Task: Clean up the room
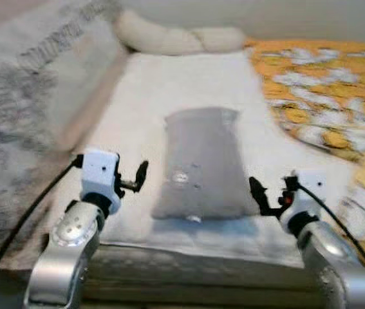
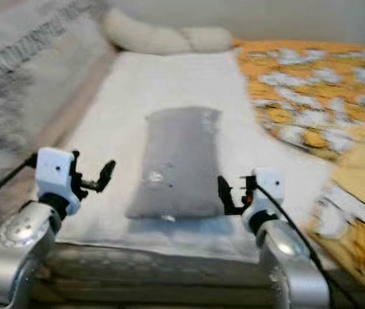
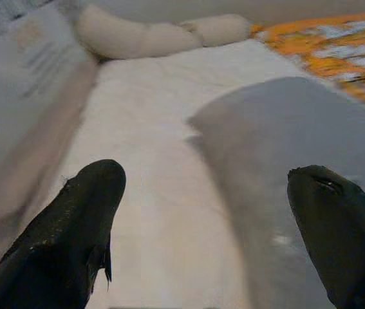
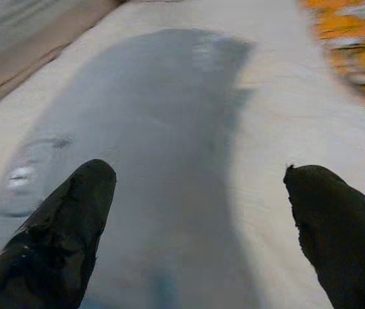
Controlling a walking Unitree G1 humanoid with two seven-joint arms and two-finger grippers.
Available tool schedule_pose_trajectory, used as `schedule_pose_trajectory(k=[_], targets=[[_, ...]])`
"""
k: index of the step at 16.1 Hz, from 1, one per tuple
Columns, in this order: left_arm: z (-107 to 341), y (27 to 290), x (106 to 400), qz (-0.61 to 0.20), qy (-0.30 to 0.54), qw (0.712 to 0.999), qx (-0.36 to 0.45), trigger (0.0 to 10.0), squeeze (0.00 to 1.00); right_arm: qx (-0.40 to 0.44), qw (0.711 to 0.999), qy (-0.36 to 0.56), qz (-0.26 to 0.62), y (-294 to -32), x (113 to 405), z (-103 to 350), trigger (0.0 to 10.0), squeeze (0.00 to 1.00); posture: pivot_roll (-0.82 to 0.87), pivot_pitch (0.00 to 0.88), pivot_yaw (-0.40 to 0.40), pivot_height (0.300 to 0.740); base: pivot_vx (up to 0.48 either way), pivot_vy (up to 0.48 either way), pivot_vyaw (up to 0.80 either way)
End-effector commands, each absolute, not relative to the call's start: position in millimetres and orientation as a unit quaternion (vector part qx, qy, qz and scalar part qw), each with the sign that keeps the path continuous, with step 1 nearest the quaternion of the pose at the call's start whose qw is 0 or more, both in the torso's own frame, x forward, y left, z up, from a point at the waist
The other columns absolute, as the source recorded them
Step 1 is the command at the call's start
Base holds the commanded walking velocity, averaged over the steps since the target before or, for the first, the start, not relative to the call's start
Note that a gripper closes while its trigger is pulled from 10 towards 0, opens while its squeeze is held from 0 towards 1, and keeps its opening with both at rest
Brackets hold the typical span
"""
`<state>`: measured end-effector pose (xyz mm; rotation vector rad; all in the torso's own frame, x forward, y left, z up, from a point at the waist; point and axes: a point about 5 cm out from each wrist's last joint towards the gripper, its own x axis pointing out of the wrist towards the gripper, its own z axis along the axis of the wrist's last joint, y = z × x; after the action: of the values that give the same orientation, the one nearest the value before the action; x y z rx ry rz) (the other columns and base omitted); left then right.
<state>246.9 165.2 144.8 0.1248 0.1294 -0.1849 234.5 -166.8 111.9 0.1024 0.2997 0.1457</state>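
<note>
A grey pillow (image 1: 203, 164) lies lengthwise in the middle of a bed's white sheet (image 1: 143, 103), with small shiny marks on its near half. My left gripper (image 1: 134, 180) hovers open just left of the pillow's near corner, above the sheet. My right gripper (image 1: 262, 196) is open at the pillow's near right corner. In the left wrist view the open gripper (image 3: 205, 187) looks along the sheet with the pillow (image 3: 285, 141) beside it. In the right wrist view the open gripper (image 4: 198, 177) spans the pillow's (image 4: 150, 116) edge and the sheet. Neither holds anything.
An orange and white patterned blanket (image 1: 324, 90) covers the bed's right side. A grey printed cloth with lettering is spread along the left. A long cream pillow (image 1: 176, 38) lies across the head of the bed. The bed's near edge (image 1: 195, 264) is just under my arms.
</note>
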Motion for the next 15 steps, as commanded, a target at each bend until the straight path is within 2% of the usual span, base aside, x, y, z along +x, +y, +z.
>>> schedule_pose_trajectory(k=[1, 15], targets=[[145.2, 165.5, 247.4, -0.094, 0.066, 0.991, 0.063, 10.0, 0.00, 0.045, 0.987, 0.136, 0.069, -169.9, 236.6, 117.3, 10.0, 0.00, 0.03, 0.000, 0.007, 0.740, 0.319, 0.000, 0.00], [144.6, 163.8, 250.2, -0.106, 0.068, 0.991, 0.053, 10.0, 0.00, 0.050, 0.988, 0.129, 0.068, -168.5, 239.3, 118.0, 10.0, 0.00, 0.03, 0.000, 0.011, 0.740, 0.308, 0.000, 0.00]])
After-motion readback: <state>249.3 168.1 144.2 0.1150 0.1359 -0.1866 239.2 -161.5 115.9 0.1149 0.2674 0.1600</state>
